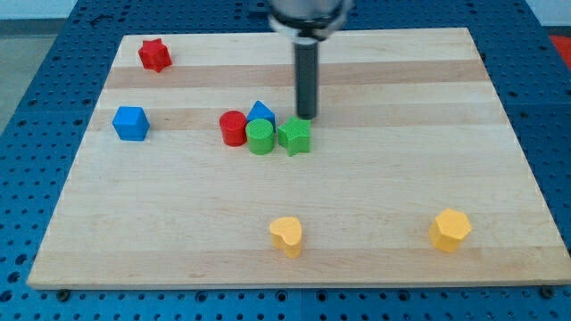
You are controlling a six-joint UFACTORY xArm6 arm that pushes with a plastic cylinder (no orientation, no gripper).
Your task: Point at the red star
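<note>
while my tip [306,117] touches the green star [294,136], no jaws show; red star [154,55] well apart.

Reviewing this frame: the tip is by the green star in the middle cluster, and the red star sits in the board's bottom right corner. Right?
Not quite. The camera view shows the red star near the board's top left corner, not the bottom right. My tip is indeed by the green star in the middle cluster.

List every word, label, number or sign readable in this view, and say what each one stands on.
None: no text shows anywhere.
The wooden board carries only plain grain.
The red star, the blue cube, the green star and the other blocks have unmarked faces.
The dark rod, my tip just above the green star, bears no readable label.
</note>
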